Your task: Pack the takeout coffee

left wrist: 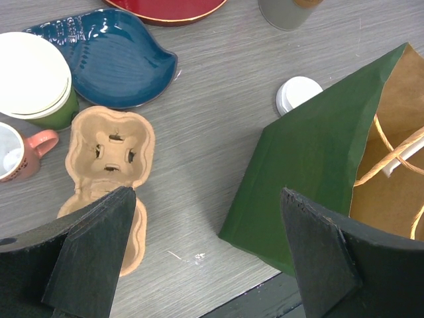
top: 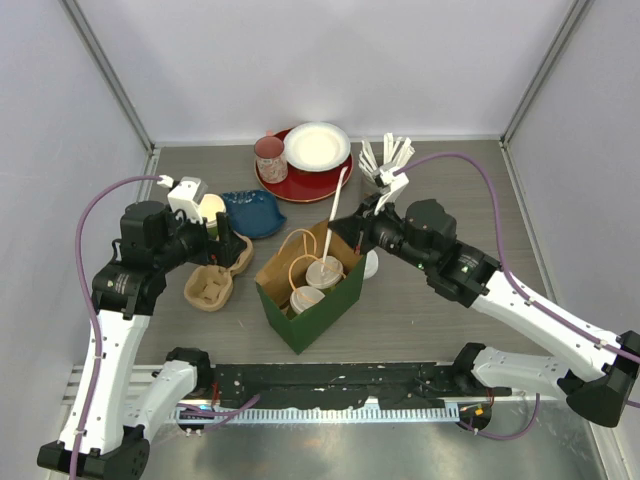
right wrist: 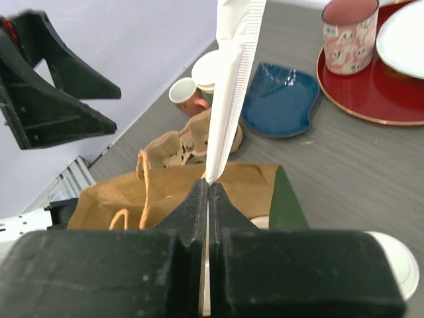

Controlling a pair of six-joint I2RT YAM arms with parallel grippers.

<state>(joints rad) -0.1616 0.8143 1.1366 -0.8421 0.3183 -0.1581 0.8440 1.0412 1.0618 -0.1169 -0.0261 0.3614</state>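
Note:
A green paper bag [top: 300, 300] with a brown inside stands open at the table's middle. Two takeout coffee cups with white lids [top: 323, 270] [top: 305, 297] stand inside it. A third green cup [left wrist: 34, 79] stands on the table beside the blue dish; it also shows in the top view [top: 211, 207]. My right gripper [top: 346, 232] [right wrist: 208, 189] is shut on a white wrapped straw [right wrist: 230, 93], held upright over the bag's mouth [right wrist: 165, 192]. My left gripper [left wrist: 205, 258] is open and empty, high above the gap between a cardboard cup carrier [left wrist: 109, 149] and the bag [left wrist: 311, 165].
A blue leaf dish [left wrist: 116, 56], a pink-handled mug [left wrist: 20, 156] and a loose white lid [left wrist: 298, 93] lie around the bag. A red tray [top: 310, 185] with a white plate [top: 318, 146] and a pink cup [top: 270, 158] is at the back, beside a straw holder [top: 385, 158].

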